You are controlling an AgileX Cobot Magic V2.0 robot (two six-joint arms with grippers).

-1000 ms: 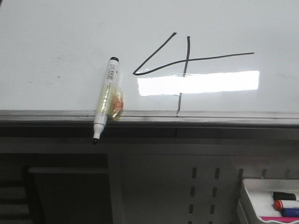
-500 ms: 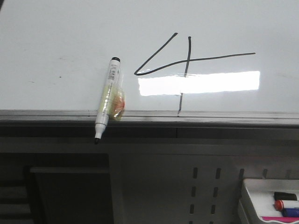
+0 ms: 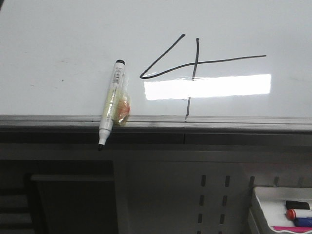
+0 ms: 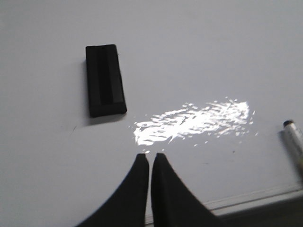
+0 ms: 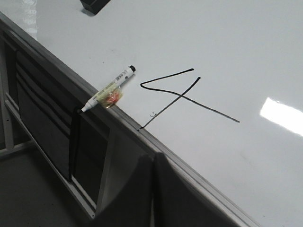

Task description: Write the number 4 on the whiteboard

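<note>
Number 4 is being shown complete on the whiteboard, beside the marker lying released over its edge; both grippers are being kept clenched, empty.

On the whiteboard, you find the number 4 right of centre. The marker lies just left of it, its tip overhanging the near edge. A tray holding markers sits below, at right.
</note>
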